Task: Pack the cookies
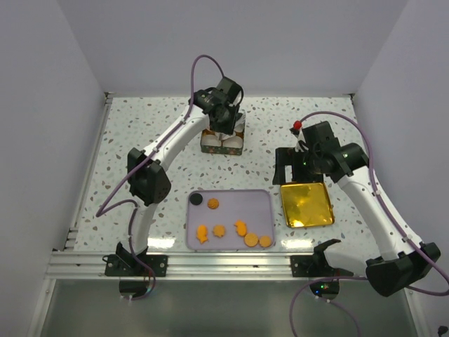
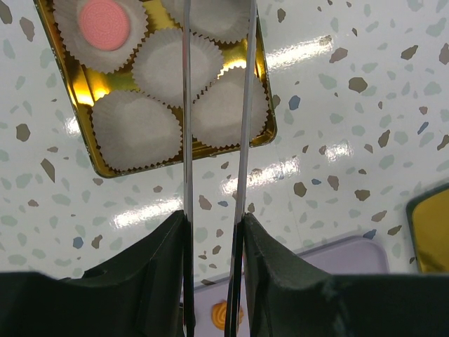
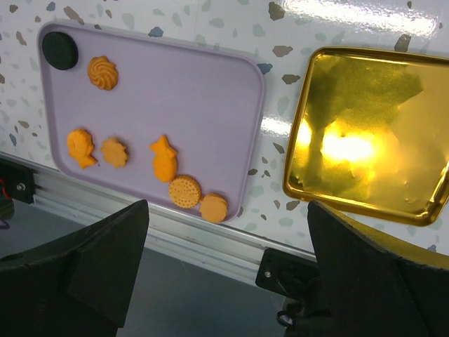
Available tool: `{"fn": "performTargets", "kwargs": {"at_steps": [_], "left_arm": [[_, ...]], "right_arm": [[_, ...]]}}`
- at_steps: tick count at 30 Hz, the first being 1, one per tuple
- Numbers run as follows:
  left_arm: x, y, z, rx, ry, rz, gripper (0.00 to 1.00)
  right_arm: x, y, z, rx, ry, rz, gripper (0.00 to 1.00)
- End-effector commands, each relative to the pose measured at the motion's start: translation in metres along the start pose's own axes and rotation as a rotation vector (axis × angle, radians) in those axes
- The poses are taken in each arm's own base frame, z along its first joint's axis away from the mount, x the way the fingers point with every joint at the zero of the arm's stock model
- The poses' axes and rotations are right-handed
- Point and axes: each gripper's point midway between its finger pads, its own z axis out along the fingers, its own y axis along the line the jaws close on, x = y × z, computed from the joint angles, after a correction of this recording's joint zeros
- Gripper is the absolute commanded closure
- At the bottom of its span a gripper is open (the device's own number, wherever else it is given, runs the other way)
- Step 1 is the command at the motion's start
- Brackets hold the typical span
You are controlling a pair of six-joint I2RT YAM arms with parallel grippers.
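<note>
Seven cookies [image 3: 163, 157] lie on a purple tray [image 3: 210, 105] at the bottom centre of the overhead view, well apart from the left gripper [image 1: 224, 126] and just left of the right gripper [image 1: 293, 174]. An eighth, the pink cookie [image 2: 104, 21], sits in a paper cup at the upper left of the left wrist view, just left of that gripper's fingers. The left arm stretches from its base at lower left to the upper centre of the overhead view. Its gripper points down over a gold tin [image 2: 263, 133], its fingers closed with something between them. The right arm bends in from the lower right. Its gripper hangs over the table [image 1: 140, 126] at the top edge of a gold lid [image 1: 306, 203], its fingers spread wide and holding nothing. In the right wrist view the tray fills the upper left and the lid the upper right. On the tray there is one black cookie [image 3: 60, 50] in the top left corner and one orange swirl beside it. Lower down are two fish shapes, one star shape and two rounds touching each other near the bottom edge. The left wrist view shows five white paper cups [image 2: 133, 130] in the tin, which the top of the frame cuts off. Four of them hold nothing.
</note>
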Motion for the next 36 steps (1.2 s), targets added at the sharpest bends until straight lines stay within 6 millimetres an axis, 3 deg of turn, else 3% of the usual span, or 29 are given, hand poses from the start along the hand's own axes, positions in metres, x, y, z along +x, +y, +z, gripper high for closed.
{"fn": "performTargets", "kwargs": {"at_steps": [1, 11, 18, 24, 30, 36], "left_arm": [[-0.023, 0.000, -0.011, 0.017, -0.077, 0.006, 0.71], [-0.024, 0.008, -0.022, -0.015, -0.096, -0.001, 0.51], [-0.031, 0.012, -0.036, -0.024, -0.128, -0.008, 0.49], [-0.035, 0.018, -0.062, -0.037, -0.159, -0.016, 0.48], [-0.021, 0.031, -0.097, -0.053, -0.162, -0.006, 0.48], [0.017, 0.048, -0.131, -0.065, -0.131, -0.015, 0.49]], "right_arm": [[-0.007, 0.003, -0.006, -0.006, -0.025, -0.020, 0.01], [-0.003, 0.004, -0.006, -0.014, -0.018, -0.004, 0.01], [0.004, 0.007, -0.008, -0.037, -0.009, 0.017, 0.01], [0.007, 0.013, -0.008, -0.071, -0.010, 0.042, 0.01], [-0.001, 0.018, -0.010, -0.092, -0.024, 0.037, 0.01], [-0.007, 0.025, -0.009, -0.121, -0.024, 0.030, 0.01]]}}
